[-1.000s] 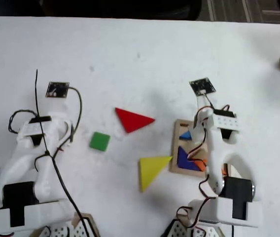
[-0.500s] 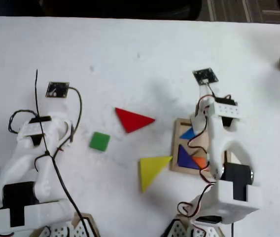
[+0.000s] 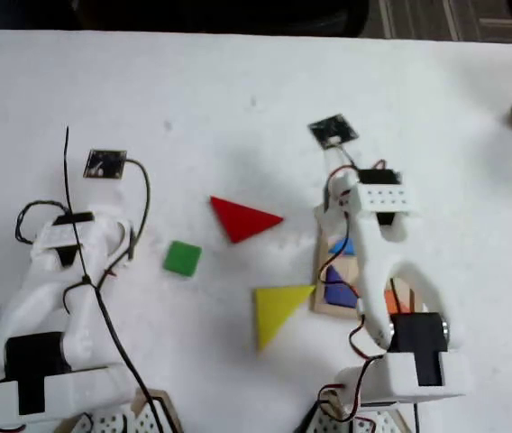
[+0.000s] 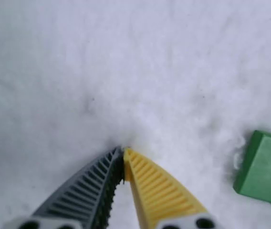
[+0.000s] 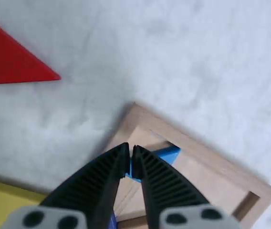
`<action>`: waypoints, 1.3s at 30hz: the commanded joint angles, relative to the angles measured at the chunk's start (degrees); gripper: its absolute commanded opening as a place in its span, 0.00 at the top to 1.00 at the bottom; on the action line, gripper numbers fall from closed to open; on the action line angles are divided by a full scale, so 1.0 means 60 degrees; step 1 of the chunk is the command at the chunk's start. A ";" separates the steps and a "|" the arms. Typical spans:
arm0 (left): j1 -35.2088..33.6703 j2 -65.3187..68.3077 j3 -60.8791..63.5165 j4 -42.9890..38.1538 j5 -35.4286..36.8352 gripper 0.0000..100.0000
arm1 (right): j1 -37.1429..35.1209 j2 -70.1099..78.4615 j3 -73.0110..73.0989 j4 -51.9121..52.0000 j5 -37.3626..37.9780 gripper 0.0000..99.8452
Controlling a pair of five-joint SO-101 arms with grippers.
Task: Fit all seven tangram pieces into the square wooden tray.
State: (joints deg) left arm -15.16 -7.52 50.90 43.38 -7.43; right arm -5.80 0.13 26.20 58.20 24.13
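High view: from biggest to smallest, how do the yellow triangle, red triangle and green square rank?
1. Joint largest: the yellow triangle and the red triangle, which look too alike to rank.
2. Smallest: the green square, clearly.

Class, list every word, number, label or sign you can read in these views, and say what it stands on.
None can be read.
The red triangle, green square and wooden tray are plain.
Any print on the small black board is too small to read.
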 commanded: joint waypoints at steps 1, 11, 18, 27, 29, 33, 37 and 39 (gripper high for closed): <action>-0.0066 0.0007 -0.0454 -0.0205 -0.0117 0.98 | -0.0125 0.0154 -0.0381 -0.0066 -0.0117 0.98; -0.0066 0.0022 -0.0469 -0.0205 -0.0088 0.97 | 0.0227 0.1077 -0.0396 0.0198 -0.0029 0.98; -0.0066 0.0022 -0.0469 -0.0220 -0.0088 0.97 | 0.0139 0.0593 -0.0381 0.1048 -0.0029 0.98; -0.0066 0.0022 -0.0484 -0.0220 -0.0088 0.97 | 0.0227 -0.0593 -0.0088 0.1443 -0.0029 0.98; -0.0066 0.0022 -0.0484 -0.0220 -0.0088 0.97 | 0.0374 -0.1326 -0.0029 0.1634 -0.0029 0.98; -0.0081 0.0022 -0.0469 -0.0220 -0.0088 0.97 | 0.1385 -0.2176 -0.0015 0.1795 0.0000 0.98; -0.0081 0.0022 -0.0469 -0.0220 -0.0088 0.97 | 0.2440 -0.1604 0.0132 0.1648 0.0923 0.98; -0.0081 0.0022 -0.0469 -0.0220 -0.0088 0.97 | 0.2689 -0.1048 0.0308 0.1326 0.1040 0.98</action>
State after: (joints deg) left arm -15.16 -7.52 50.90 43.38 -7.43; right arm 7.91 -8.04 27.78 68.22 28.44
